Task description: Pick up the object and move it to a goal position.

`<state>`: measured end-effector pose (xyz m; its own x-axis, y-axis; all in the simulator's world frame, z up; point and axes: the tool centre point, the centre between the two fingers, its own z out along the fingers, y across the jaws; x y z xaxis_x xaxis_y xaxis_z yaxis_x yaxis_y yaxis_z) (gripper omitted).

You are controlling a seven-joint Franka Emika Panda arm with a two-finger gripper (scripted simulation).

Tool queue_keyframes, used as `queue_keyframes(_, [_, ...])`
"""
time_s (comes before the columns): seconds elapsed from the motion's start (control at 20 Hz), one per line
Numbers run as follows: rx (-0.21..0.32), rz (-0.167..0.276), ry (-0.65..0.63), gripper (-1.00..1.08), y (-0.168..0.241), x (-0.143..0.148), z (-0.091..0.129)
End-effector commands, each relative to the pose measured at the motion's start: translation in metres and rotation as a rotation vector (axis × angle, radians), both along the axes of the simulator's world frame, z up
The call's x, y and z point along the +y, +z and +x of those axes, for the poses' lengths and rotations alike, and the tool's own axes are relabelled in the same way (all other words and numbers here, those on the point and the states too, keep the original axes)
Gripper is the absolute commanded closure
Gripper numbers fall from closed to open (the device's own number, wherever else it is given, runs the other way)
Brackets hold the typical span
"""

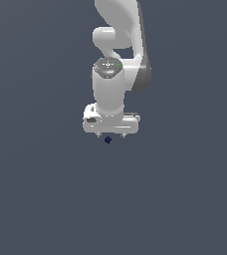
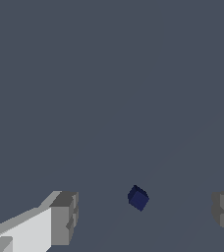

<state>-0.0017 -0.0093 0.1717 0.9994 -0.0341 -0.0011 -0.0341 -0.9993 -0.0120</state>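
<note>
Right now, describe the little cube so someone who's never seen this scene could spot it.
Start at the white arm and go down to its gripper. The cube sits just below, between the open fingers. It is tiny and dark navy, the only loose item on the plain grey floor.

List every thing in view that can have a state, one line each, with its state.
White robot gripper: open, fingers spread wide, holding nothing.
Tiny dark navy-blue cube: loose, not gripped, lying in the gap between the two fingers and touching neither; turned at an angle to them.
Grey fingertip pads: apart, one on each side of the cube.
</note>
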Motion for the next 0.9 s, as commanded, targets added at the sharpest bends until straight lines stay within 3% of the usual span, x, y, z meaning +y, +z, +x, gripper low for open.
queue_keyframes(0.0, [0.0,0.0,0.0,-0.92,0.0,0.0,0.0])
queue_keyframes(0.85, [-0.015,0.022,-0.03,-0.92,0.002,0.0,0.002])
